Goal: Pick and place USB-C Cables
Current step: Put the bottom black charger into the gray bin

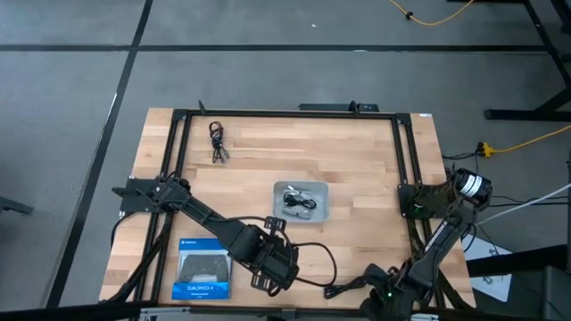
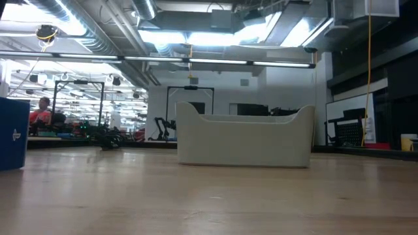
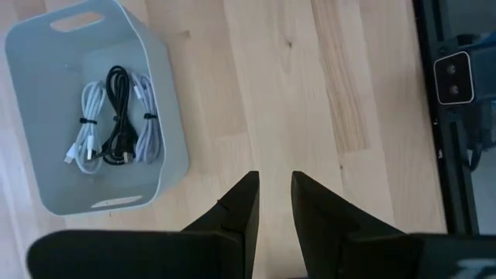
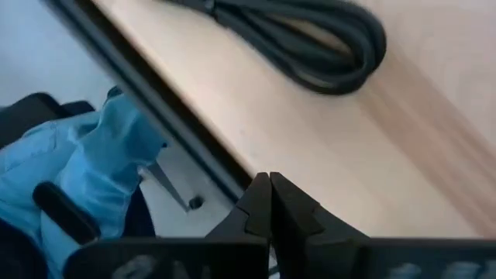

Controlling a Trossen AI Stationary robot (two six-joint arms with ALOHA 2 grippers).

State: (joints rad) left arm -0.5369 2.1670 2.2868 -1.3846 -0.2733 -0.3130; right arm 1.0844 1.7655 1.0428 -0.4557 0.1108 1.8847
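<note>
A light grey tray stands mid-table; it also shows in the low view. In the left wrist view it holds two white coiled USB-C cables and a black one, all lying on its floor. Another black cable bundle lies on the table at the far left. My left gripper, near the tray's near side, is open and empty. My right gripper, at the table's near edge, is shut and empty.
A blue-and-black boxed game controller lies at the near left and shows as a blue box in the low view. A coiled black cable bundle lies on the table by my right gripper. Something blue shows beyond the table's edge.
</note>
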